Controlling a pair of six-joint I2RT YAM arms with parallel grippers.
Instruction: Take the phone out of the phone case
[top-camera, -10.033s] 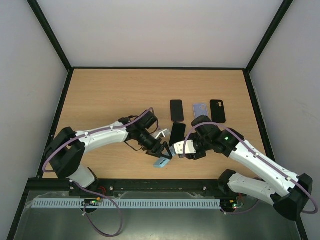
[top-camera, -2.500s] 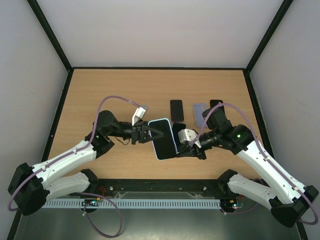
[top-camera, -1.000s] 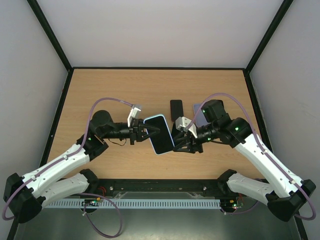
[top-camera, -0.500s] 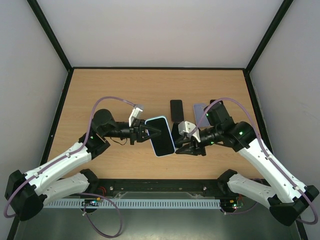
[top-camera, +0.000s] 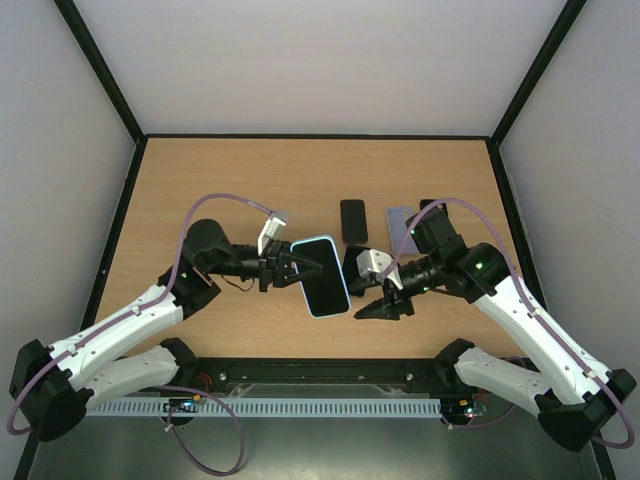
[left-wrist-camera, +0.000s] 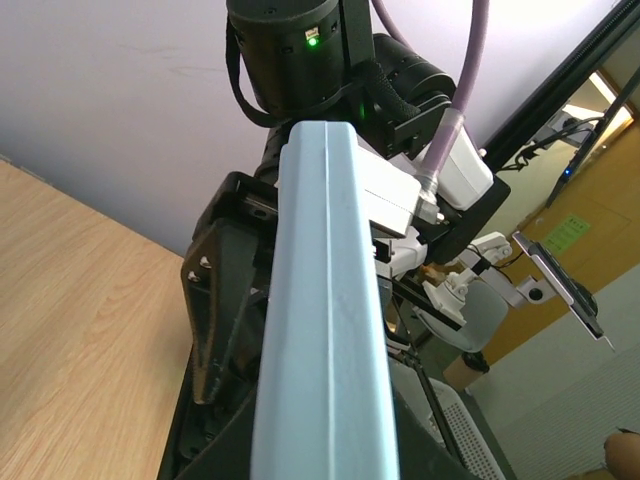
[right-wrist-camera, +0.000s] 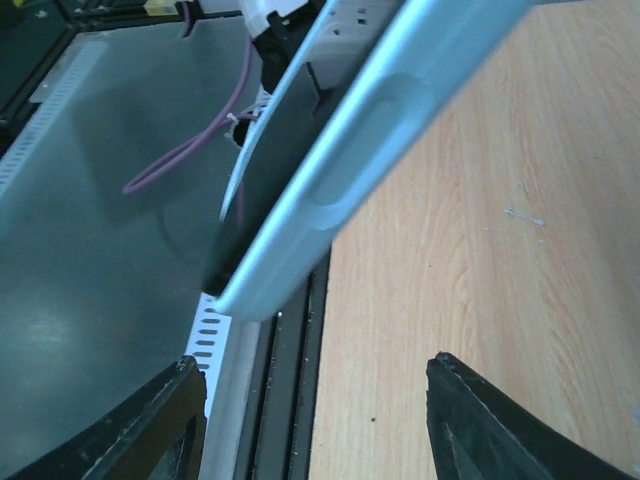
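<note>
The phone (top-camera: 320, 276), dark screen up, sits inside a light-blue phone case (top-camera: 331, 309) held in the air above the table's near middle. My left gripper (top-camera: 298, 266) is shut on the case's left edge. In the left wrist view the case's edge (left-wrist-camera: 325, 330) runs up the middle. My right gripper (top-camera: 384, 301) stands open just right of the case and apart from it. In the right wrist view the case (right-wrist-camera: 370, 140) slants above the gap, and the dark fingertips (right-wrist-camera: 170, 420) are spread wide with nothing between them.
A black phone (top-camera: 352, 219), a lavender case (top-camera: 399, 220) and a black case (top-camera: 428, 206) lie in a row behind the right arm. Another dark phone (top-camera: 357, 258) lies under the right wrist. The table's black front rail (right-wrist-camera: 290, 380) runs below the right gripper.
My right gripper has opened wider and drawn back from the case's edge. The left gripper still holds the cased phone in nearly the same spot.
</note>
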